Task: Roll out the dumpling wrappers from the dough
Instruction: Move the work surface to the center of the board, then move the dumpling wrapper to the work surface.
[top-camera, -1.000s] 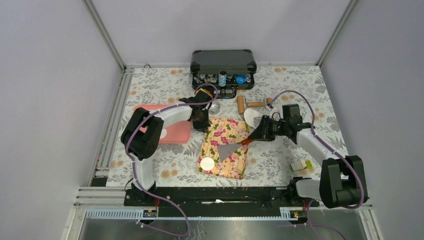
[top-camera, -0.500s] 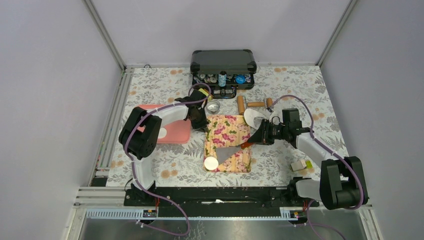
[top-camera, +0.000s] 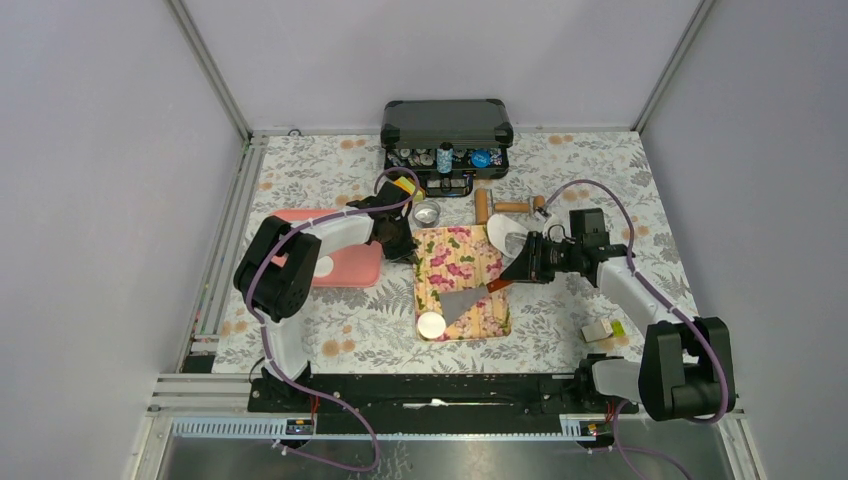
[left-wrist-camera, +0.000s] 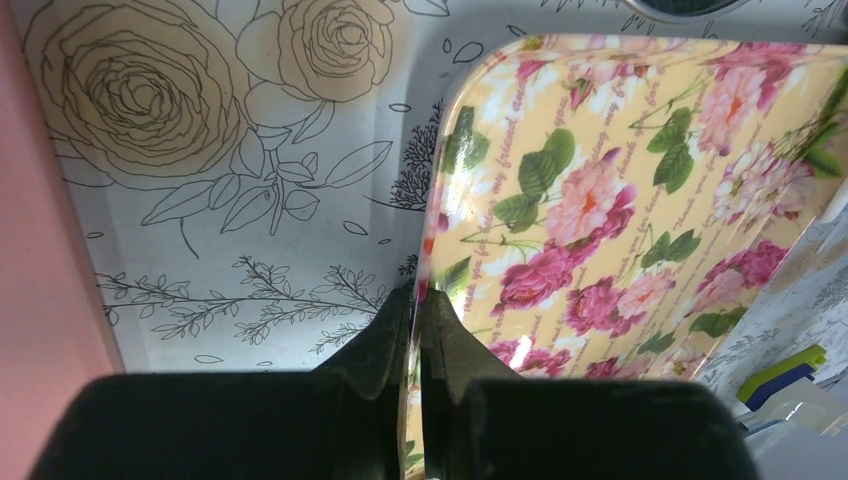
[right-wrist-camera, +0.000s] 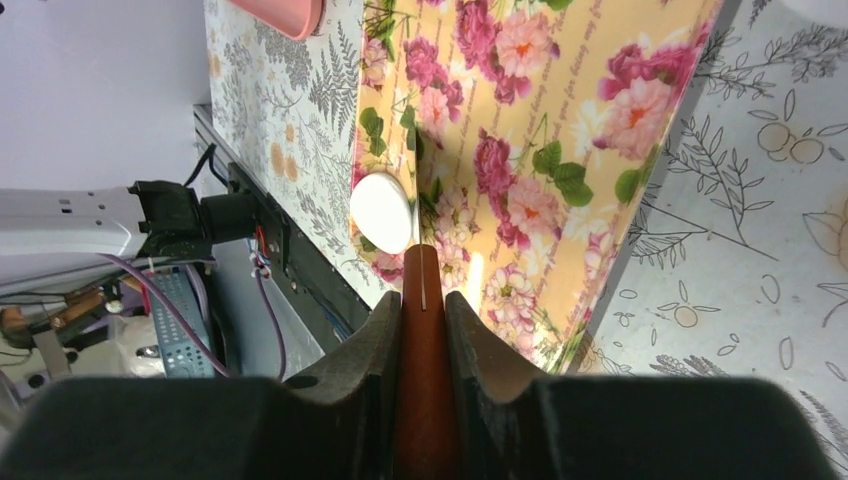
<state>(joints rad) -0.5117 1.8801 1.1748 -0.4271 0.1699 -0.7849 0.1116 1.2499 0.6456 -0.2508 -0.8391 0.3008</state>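
Observation:
A flat white dumpling wrapper lies on the near corner of the yellow floral tray. A small white lump of dough rests on the pink tray. My left gripper is shut on the floral tray's left rim. My right gripper is shut on the red-brown handle of a scraper, whose grey blade lies over the floral tray, just right of the wrapper.
A wooden rolling pin and a white dish lie behind the right gripper. A silver tin sits behind the floral tray, an open black case at the back. A white-and-green block lies near right.
The floral tray has swung from a tilt to nearly square and shifted right, carrying the wrapper with it. Both grippers kept their hold; the left turned slightly.

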